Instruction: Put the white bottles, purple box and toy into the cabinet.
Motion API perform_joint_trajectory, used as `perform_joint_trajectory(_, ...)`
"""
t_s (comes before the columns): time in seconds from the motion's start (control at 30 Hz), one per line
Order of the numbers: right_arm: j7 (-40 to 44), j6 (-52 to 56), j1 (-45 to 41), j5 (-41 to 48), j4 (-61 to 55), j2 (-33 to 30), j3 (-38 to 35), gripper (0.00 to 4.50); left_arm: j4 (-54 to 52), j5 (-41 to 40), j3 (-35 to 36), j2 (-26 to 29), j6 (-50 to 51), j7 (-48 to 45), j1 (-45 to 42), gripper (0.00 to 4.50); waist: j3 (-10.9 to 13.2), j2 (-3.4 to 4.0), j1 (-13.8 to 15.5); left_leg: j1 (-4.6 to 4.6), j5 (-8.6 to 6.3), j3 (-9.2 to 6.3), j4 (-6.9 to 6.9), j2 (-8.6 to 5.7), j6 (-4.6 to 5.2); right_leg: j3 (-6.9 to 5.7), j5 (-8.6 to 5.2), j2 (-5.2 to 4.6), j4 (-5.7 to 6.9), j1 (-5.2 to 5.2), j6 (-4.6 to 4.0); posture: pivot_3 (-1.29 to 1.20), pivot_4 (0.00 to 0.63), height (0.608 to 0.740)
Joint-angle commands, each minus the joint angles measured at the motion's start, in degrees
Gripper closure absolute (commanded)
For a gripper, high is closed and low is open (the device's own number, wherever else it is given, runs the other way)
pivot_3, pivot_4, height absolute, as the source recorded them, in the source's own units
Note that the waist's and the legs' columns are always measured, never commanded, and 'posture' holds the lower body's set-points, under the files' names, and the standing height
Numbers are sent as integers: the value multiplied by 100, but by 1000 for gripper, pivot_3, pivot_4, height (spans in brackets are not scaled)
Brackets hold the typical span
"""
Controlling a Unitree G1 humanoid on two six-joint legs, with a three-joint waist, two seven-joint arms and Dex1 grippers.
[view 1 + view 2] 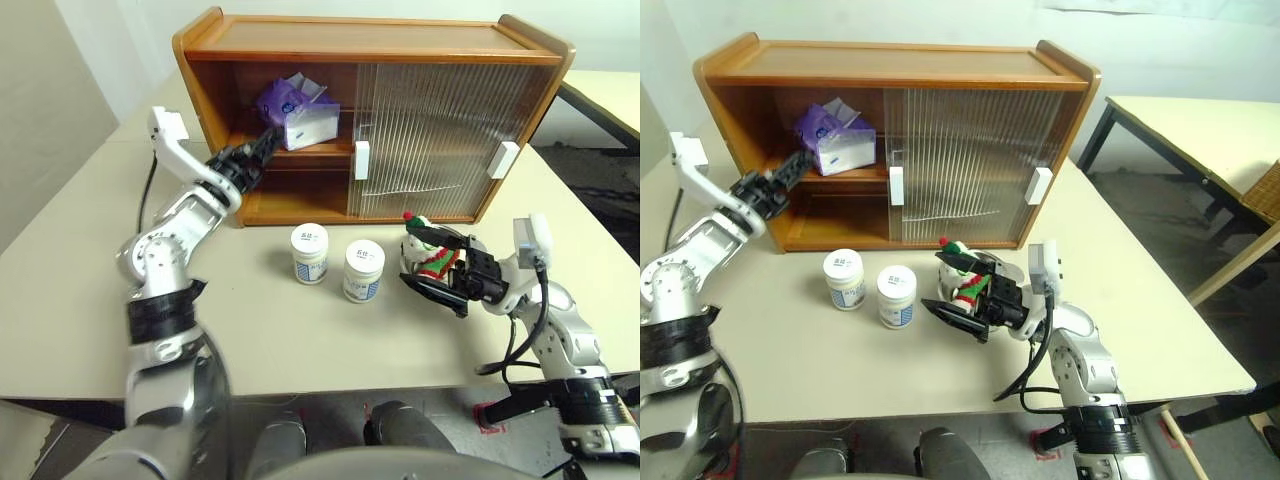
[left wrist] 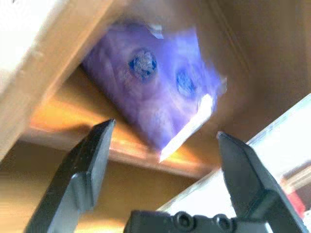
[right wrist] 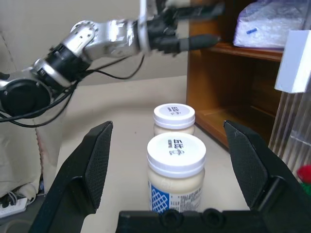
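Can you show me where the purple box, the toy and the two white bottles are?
purple box (image 1: 296, 112), left eye view, its purple side.
toy (image 1: 432, 258), left eye view, striped sweater.
white bottles (image 1: 310, 254), left eye view, the left one's label.

Purple box (image 1: 296, 112) on cabinet (image 1: 370, 60) shelf; bottles (image 1: 309, 252), toy (image 1: 428, 250) on table.

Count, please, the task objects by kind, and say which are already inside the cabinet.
White bottles: 2, one and another, both on the table in front of the cabinet
Purple box: 1, on the cabinet's middle shelf
Toy: 1, on the table
Total: 4 objects, 1 inside the cabinet
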Motion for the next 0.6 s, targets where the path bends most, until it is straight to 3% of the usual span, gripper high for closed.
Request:
perform_joint_trajectory(0.03,54,140,-45,-7,-23,-39,123,0,-295,32,-241,135,-115,-708,98,1316,2,-10,96,-2,0,-4,1,0,-1,0,5,0,0,0,-10,-169,0,740)
perform_joint_trajectory(0.33,18,157,-112,-17,-13,-12,141,0,261,1418,-1195,431,-979,-1472,-287,4465,1,-12,206,-1,-6,-14,3,1,-11,-6,21,-3,0,-7,-43,-163,0,740)
perform_joint_trajectory(0.6,-49,165,-105,-28,-44,-2,126,0,1694,2586,-1603,175,-1799,-1385,-1100,4465,1,-12,185,-5,-7,-13,-2,2,-8,-6,17,-4,-1,-8,-37,-183,0,740)
